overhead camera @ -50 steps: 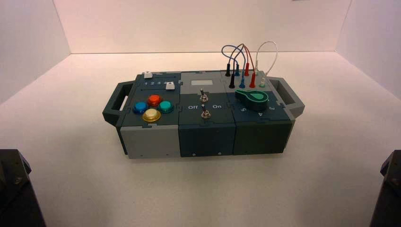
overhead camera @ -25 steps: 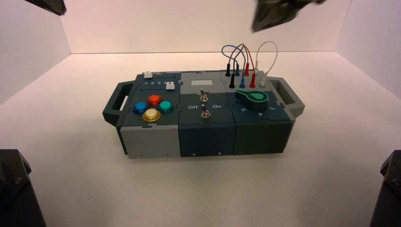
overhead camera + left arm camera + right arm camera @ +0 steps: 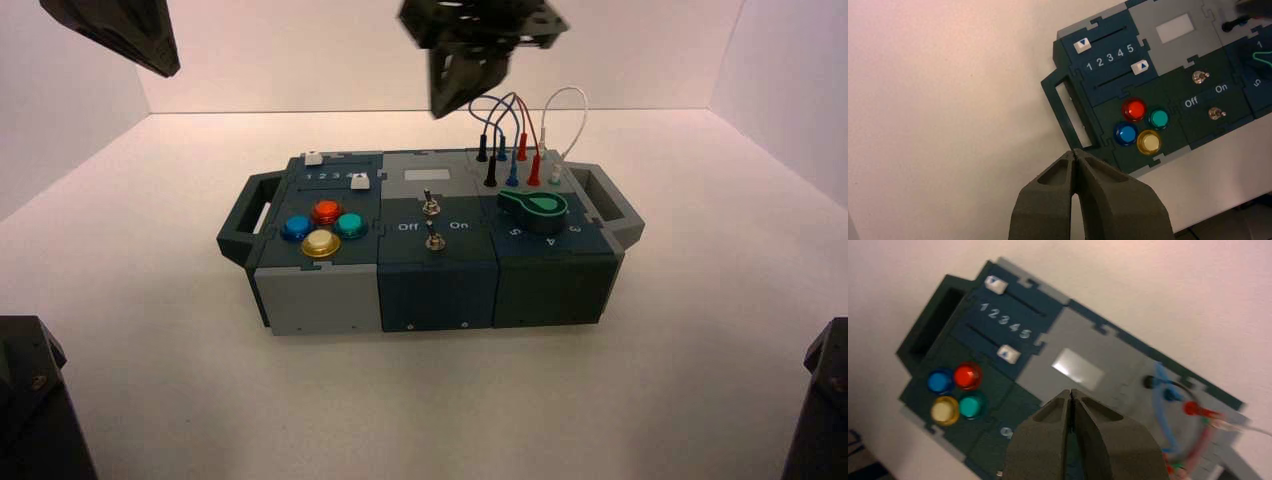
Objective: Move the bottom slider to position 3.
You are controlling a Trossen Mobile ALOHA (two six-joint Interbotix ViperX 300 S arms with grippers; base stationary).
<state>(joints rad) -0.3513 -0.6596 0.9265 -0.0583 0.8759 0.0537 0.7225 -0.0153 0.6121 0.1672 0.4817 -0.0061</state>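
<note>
My closed left gripper [image 3: 172,72] hangs upper left, my closed right gripper [image 3: 438,114] upper centre, above a pale tabletop [image 3: 430,400] and white walls [image 3: 420,50]; the bottom slider [image 3: 360,181] sits left of centre, at 5.

wires [image 3: 1168,405] blurred, dial [image 3: 1263,59] cut off

The pale tabletop [image 3: 430,400] carries the dark grey button box [image 3: 437,295].

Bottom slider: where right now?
In the left wrist view, the bottom slider sits at the 5 end of its slot, beside digit 5, near the red button.
</note>
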